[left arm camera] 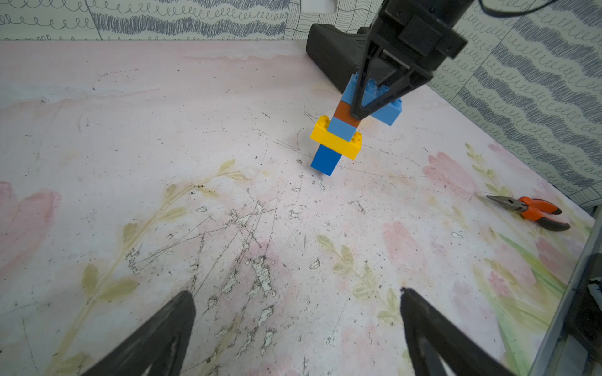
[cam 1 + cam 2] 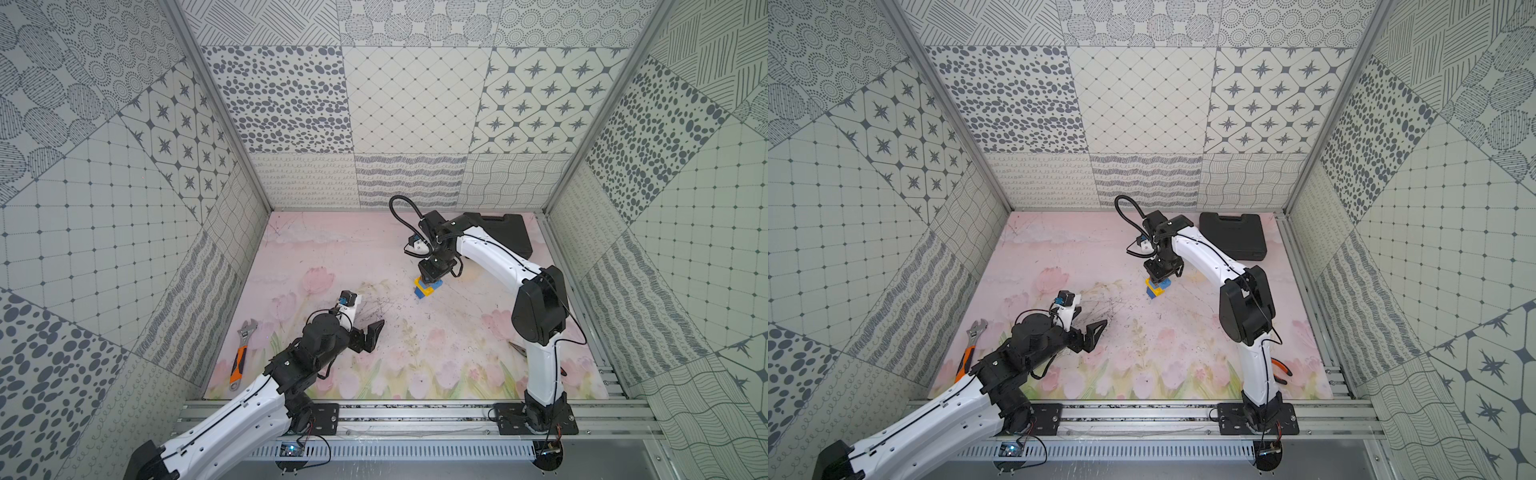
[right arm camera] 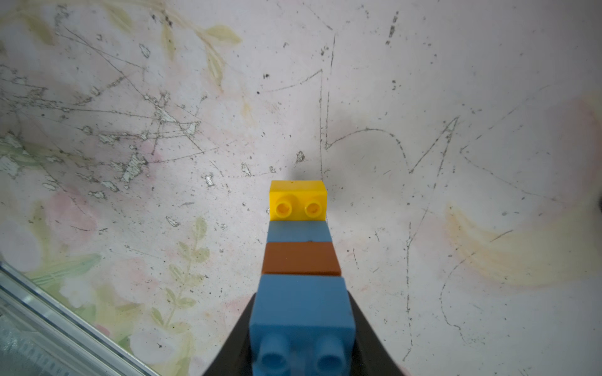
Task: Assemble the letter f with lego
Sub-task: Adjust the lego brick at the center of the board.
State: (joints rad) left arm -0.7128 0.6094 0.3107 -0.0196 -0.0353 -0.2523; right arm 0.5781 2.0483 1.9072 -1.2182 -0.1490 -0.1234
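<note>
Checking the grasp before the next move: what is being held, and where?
The right gripper holds the lego column by its top long blue brick; the left gripper is open and empty.

Five lego bricks (image 1: 341,127) in all, joined in one column at the right claw (image 2: 430,279). Three are blue: two square ones and one long blue brick (image 1: 387,112). There is one long yellow brick (image 1: 335,141) and one square brown brick (image 1: 343,112). Two claws, counting the left claw (image 2: 374,336). On the surface (image 2: 436,340), well apart from both claws: one orange-handled wrench (image 2: 240,361), one pair of orange-handled pliers (image 1: 534,211), one black case (image 2: 1233,235).
</note>
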